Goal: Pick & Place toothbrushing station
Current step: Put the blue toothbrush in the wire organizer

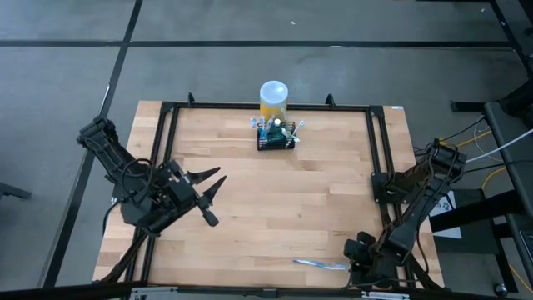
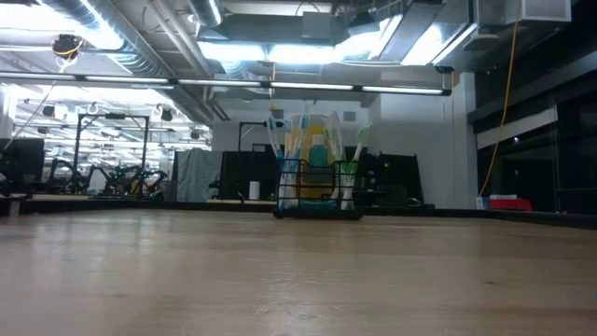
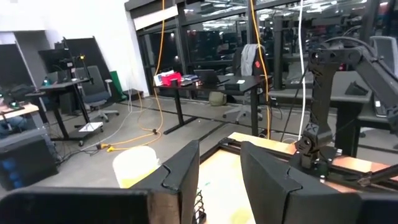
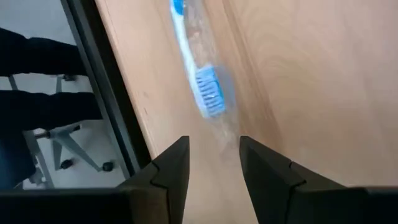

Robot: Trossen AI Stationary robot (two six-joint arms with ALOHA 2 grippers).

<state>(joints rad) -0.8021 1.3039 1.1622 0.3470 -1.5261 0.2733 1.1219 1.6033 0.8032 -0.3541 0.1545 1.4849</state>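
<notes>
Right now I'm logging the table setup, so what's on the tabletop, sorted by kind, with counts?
Black wire-mesh holder, stocked with brushes too small to count: 1
Yellow cylinder with a white top: 1
Loose blue toothbrush lying near the right gripper: 1
Total: 3

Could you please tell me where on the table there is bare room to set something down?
The broad wooden middle, between the left pincer and the right arm, is bare. The far edge is crowded: the toothbrushing station sits right by the yellow cylinder. Near the right pincer, at the front edge, a blue toothbrush lies flat.
</notes>
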